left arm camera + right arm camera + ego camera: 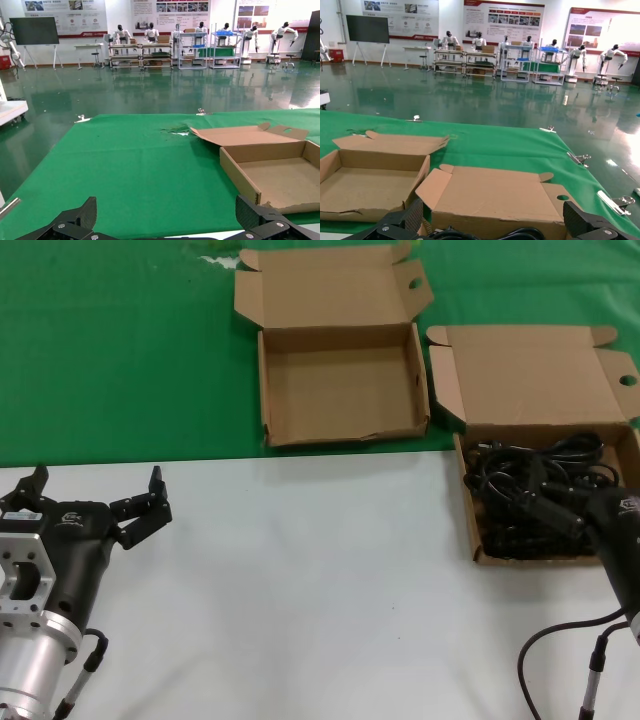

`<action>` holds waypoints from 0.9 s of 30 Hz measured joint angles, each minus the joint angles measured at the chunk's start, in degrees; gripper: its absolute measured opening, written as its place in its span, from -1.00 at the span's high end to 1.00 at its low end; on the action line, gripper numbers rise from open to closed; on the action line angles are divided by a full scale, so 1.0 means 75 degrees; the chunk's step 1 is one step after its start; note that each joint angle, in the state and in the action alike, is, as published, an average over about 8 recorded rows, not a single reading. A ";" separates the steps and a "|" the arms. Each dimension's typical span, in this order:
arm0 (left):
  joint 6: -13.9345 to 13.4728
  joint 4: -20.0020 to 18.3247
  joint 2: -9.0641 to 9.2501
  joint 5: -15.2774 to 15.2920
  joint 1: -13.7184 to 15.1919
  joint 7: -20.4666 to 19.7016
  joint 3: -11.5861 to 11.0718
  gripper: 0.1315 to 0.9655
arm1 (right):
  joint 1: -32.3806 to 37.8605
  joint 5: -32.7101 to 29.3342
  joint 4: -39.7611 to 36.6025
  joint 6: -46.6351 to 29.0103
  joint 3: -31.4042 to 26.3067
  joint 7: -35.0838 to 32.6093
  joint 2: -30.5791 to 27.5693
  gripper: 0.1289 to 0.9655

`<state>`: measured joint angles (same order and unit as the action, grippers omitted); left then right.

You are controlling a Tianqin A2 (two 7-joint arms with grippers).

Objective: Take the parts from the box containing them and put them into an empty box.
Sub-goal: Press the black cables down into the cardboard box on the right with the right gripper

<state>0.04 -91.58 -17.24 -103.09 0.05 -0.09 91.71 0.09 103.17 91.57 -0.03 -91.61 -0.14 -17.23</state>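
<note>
The black cables (530,490) lie wound in a heap in the right brown box (466,490), whose tall lid (530,375) stands open behind them. The empty box (340,380) sits to its left on the green cloth, lid folded back. My right gripper (542,502) is open and low over the cables; in the right wrist view (495,220) its fingers (414,216) stand wide apart with cable loops (485,234) between them. My left gripper (97,480) is open and empty over the white table at the left, far from both boxes.
The empty box rests on a green cloth (120,350) beyond the white table surface (320,580), the cable box mostly on the white surface. The empty box also shows in the left wrist view (280,170) and the right wrist view (370,185). Metal clips (580,159) hold the cloth's far edge.
</note>
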 joint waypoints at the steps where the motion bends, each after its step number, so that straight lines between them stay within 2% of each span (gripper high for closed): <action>1: 0.0000 0.0000 0.0000 0.0000 0.0000 0.0000 0.0000 -1.00 | 0.0000 0.0000 0.0000 0.0000 0.0000 0.0000 0.0000 -1.00; 27: 0.0000 0.0000 0.0000 0.0000 0.0000 0.0000 0.0000 -0.97 | 0.0000 0.0000 0.0000 0.0000 0.0000 0.0000 0.0000 -1.00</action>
<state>0.04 -91.58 -17.24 -103.09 0.05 -0.09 91.71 0.09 103.17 91.57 -0.03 -91.61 -0.14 -17.23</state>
